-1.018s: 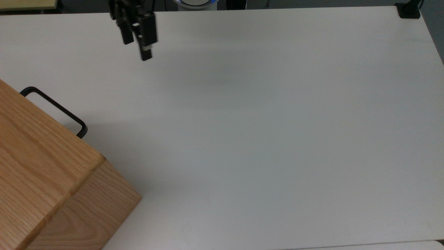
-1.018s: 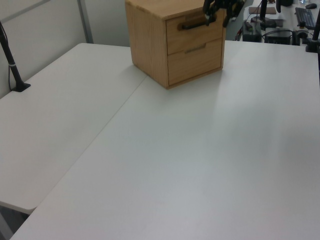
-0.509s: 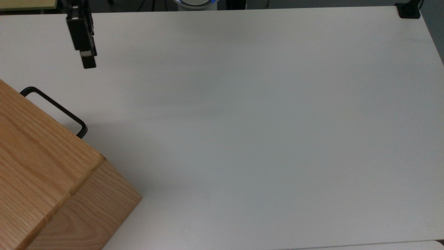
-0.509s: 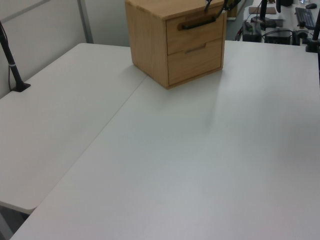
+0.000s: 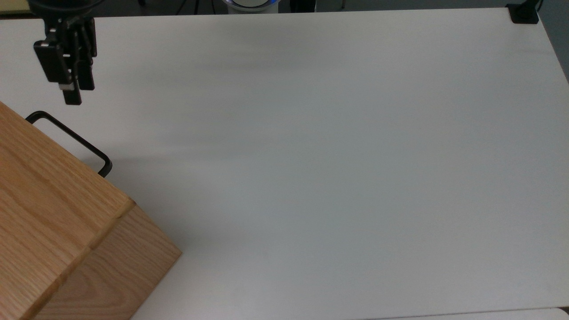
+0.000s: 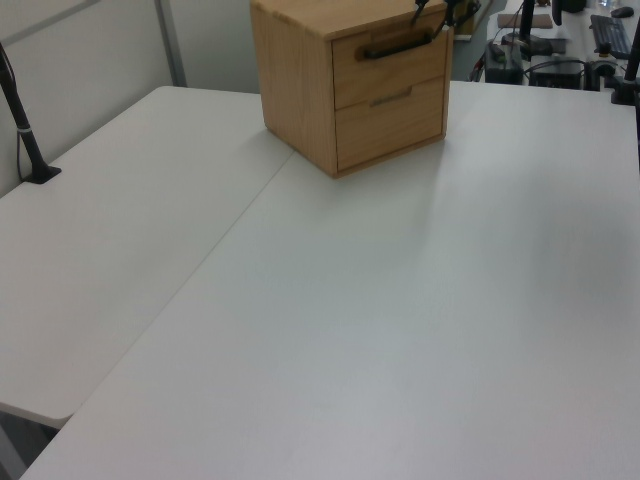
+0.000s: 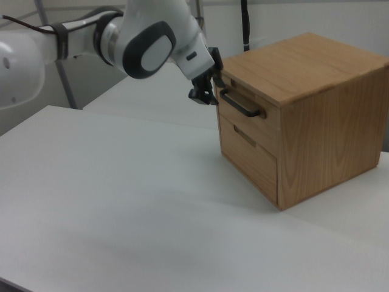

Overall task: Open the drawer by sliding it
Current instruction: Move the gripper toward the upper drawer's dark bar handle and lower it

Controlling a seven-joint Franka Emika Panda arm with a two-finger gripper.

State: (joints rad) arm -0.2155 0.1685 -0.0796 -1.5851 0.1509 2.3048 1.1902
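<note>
The drawer sits flush in the top of the oak cabinet, which stands at the table's corner, on the top view's lower left; nothing of the opening looks done. Its black bar handle juts out toward the arm's side. The gripper hangs just off the handle's end nearest the table's edge, apart from it in the top view, fingers about half open with nothing between them. Left, as I judge it: take the handle and slide the drawer out.
</note>
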